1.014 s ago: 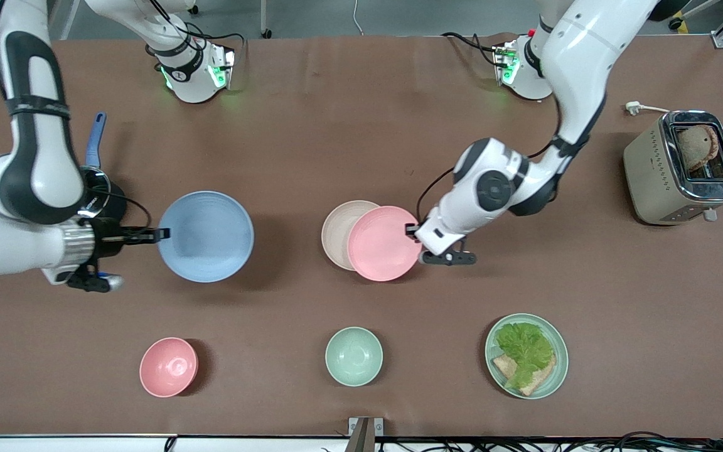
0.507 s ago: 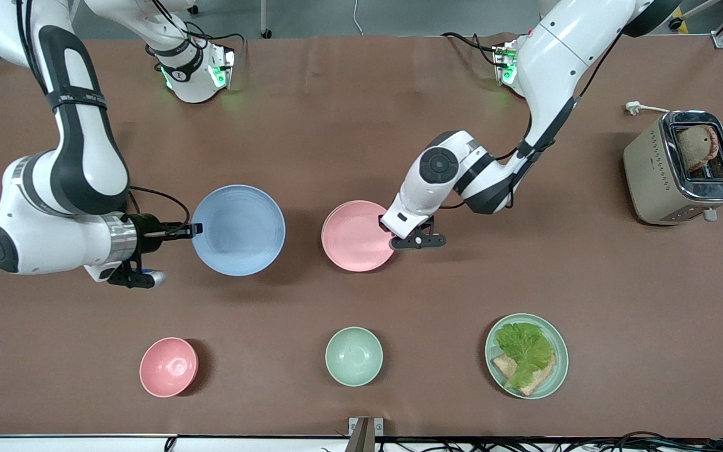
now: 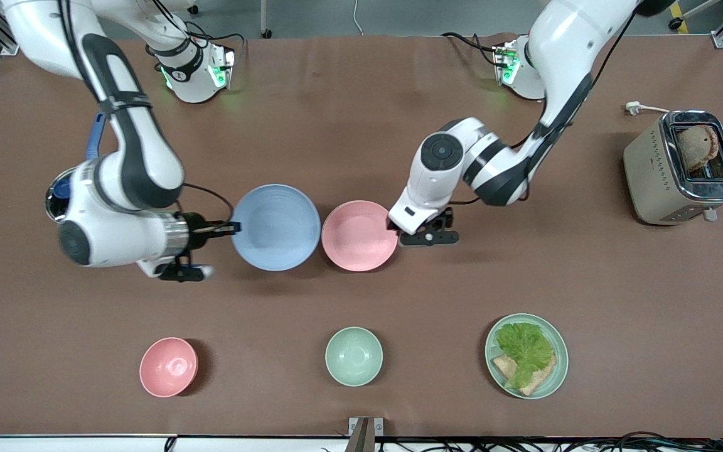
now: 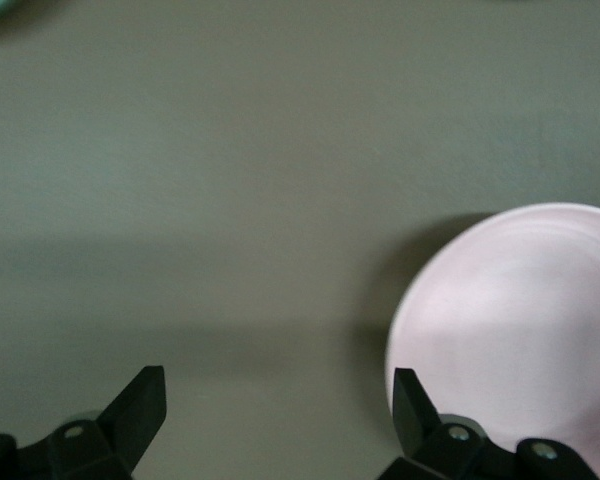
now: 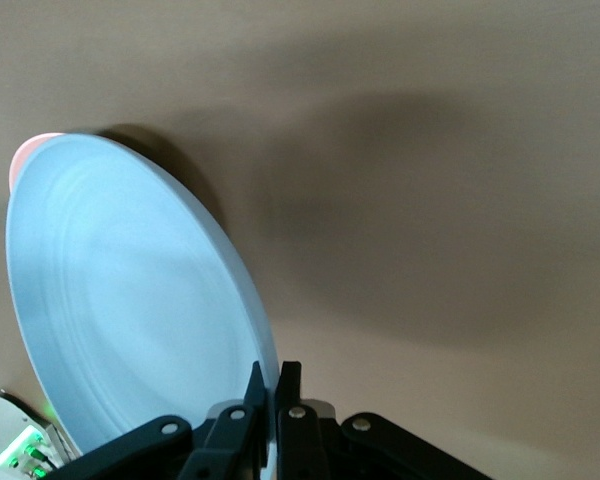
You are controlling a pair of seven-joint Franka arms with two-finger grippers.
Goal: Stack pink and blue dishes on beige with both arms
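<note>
Right claw: clenched on the rim of the blue plate, which is held above the worktop just beside the pink plate.
Left claw: released, fingers spread at the pink plate's edge.
Pink plate: laid flat mid-worktop; the beige plate cannot be seen.

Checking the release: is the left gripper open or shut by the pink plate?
Open: the left gripper fingers stand wide apart beside the pink plate, gripping nothing.
</note>
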